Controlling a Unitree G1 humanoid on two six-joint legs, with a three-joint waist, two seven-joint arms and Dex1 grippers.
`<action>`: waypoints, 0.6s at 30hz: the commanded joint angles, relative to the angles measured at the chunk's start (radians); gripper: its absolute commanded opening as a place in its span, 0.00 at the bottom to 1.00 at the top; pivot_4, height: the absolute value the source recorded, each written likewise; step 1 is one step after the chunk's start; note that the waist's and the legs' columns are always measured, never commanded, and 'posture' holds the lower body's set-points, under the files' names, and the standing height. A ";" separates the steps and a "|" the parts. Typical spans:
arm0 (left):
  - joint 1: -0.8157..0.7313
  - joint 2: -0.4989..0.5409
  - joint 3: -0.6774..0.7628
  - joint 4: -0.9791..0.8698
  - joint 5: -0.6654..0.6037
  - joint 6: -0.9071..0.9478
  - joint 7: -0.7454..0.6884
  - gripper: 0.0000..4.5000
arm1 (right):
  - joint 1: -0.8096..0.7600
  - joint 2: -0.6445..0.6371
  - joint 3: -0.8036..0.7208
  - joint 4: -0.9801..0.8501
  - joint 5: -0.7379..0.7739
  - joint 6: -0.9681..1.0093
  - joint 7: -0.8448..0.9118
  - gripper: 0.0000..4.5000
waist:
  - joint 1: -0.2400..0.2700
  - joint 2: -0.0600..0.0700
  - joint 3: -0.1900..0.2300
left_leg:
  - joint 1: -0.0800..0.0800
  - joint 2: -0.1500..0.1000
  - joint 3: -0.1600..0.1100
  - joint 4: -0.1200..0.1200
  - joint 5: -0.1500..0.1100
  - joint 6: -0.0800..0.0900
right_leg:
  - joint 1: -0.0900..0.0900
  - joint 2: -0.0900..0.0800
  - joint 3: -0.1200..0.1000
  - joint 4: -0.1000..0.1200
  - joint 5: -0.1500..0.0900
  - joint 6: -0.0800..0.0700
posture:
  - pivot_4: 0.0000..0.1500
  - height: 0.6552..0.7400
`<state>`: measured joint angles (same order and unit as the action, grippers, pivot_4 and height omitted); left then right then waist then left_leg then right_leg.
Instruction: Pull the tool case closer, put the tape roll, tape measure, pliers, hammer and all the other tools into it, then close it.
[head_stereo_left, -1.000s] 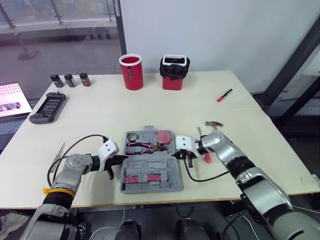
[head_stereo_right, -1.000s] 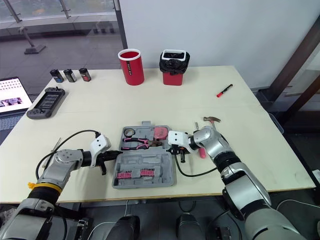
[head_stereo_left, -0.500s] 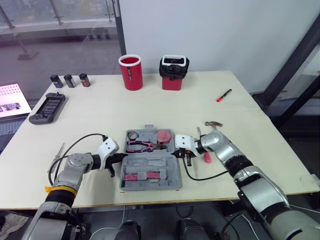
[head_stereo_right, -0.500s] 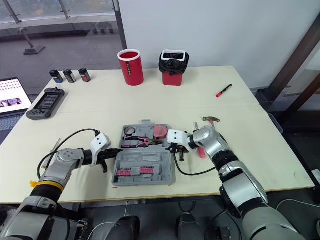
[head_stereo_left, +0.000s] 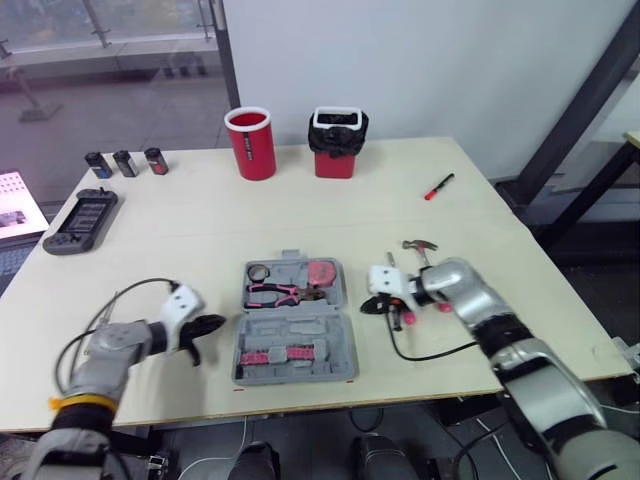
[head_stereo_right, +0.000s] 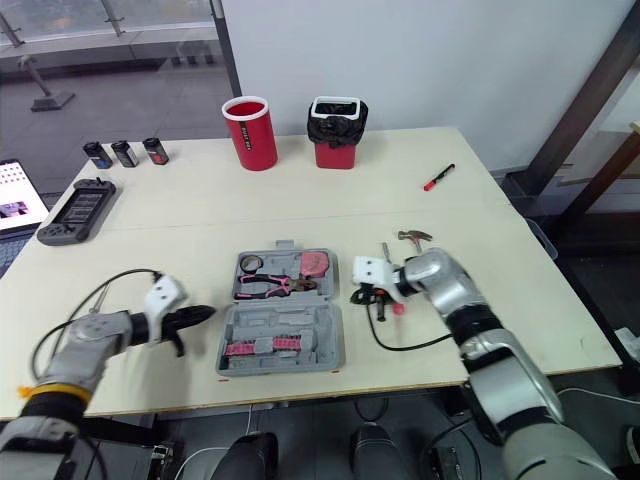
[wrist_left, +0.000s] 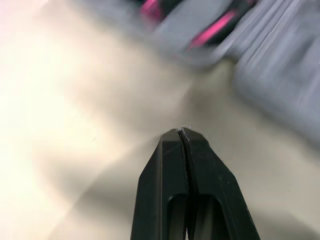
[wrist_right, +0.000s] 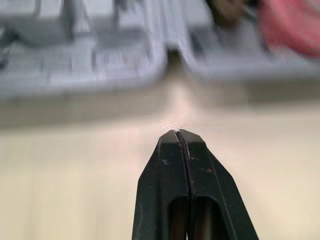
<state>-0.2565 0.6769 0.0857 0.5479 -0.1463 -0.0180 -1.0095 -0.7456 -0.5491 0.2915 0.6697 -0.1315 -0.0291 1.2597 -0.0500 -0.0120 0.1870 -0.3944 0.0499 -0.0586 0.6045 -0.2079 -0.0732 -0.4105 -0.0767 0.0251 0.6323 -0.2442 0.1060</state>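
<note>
Legible text, numbers, brands: none that I can read.

- Cup (head_stereo_left: 249, 143), 12 o'clock from the case (head_stereo_left: 295, 320): it has a dark vertical label strip, but the lettering is too small to make out.
- Three small blocks (head_stereo_left: 124, 162), 10 o'clock from the case: their wrappers are printed but unreadable.
- Screen (head_stereo_left: 12, 200), between 9 and 10 o'clock from the case: it shows a pink page with marks, none legible.
</note>
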 joint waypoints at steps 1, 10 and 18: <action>0.079 0.042 0.143 -0.079 -0.123 -0.003 -0.020 0.01 | 0.048 -0.054 -0.098 -0.180 0.108 0.077 0.020 0.00 | 0.001 0.000 0.000 | 0.000 0.000 0.000 -0.001 0.000 0.000 | -0.001 0.000 0.000 0.000 0.000 0.000 | 1.00 1.00; 0.418 0.087 0.460 -0.220 -0.279 -0.025 -0.017 0.61 | 0.290 -0.206 -0.422 -0.257 0.357 0.127 -0.012 0.39 | 0.012 -0.002 0.001 | -0.003 -0.001 0.003 -0.002 -0.001 -0.001 | -0.001 -0.005 0.000 -0.006 -0.002 -0.001 | 1.00 1.00; 0.656 0.069 0.768 -0.134 -0.377 -0.091 0.007 1.00 | 0.559 -0.280 -0.626 -0.126 0.442 0.047 -0.035 1.00 | 0.004 -0.005 0.002 | -0.003 -0.001 0.005 -0.002 -0.002 -0.002 | -0.002 -0.006 0.000 -0.012 -0.004 0.001 | 1.00 1.00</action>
<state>0.3872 0.7426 0.7884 0.4160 -0.4890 -0.0808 -1.0128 -0.1870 -0.8109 -0.2904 0.5400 0.2811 0.0505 1.2324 -0.0461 -0.0166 0.1892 -0.3980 0.0495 -0.0533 0.6025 -0.2096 -0.0753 -0.4129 -0.0825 0.0249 0.6195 -0.2484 0.1069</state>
